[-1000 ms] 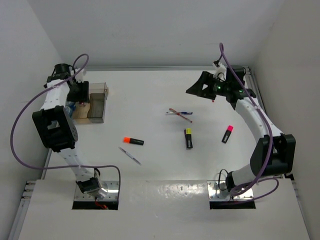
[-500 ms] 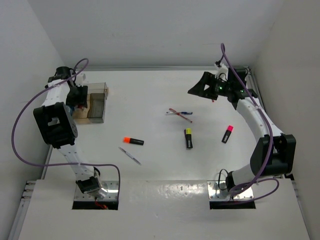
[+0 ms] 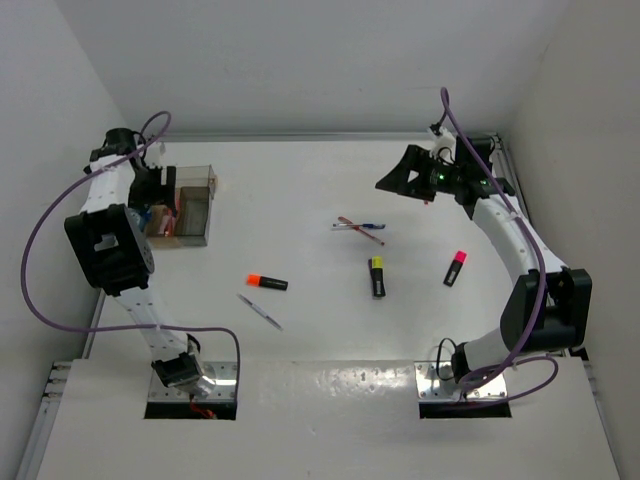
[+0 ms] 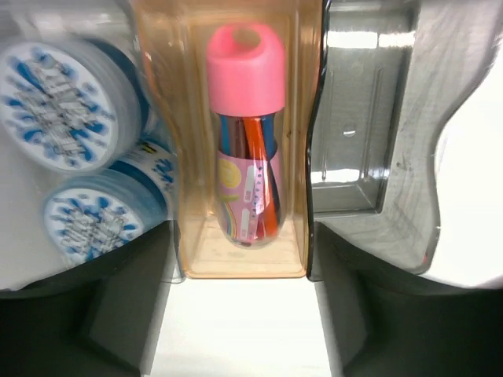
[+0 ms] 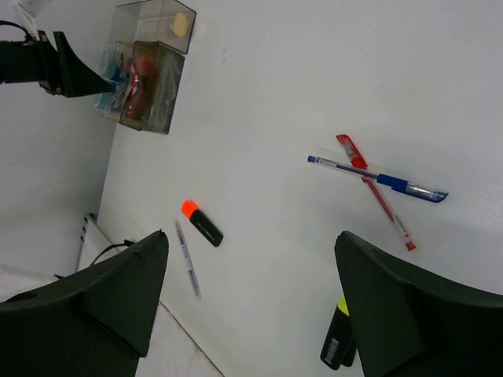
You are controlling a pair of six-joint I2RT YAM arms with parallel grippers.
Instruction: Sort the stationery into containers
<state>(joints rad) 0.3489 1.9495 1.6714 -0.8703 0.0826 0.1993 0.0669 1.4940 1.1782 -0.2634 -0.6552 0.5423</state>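
The organiser box stands at the far left. In the left wrist view the pink bottle lies in its tan compartment, two blue-speckled jars sit to the left, and the smoky compartment is bare. My left gripper is open and empty above the left part of the box. My right gripper is open and empty, high above the table. Below it lie the orange highlighter, silver pen, blue pen, red pen and yellow highlighter. A pink highlighter lies at the right.
White walls close in the table on the left, back and right. The left arm arches along the left edge next to the box. The two arm bases sit at the near edge.
My left gripper has drawn back a little from the organiser, and the pink bottle now shows in the box. The right arm has barely moved.
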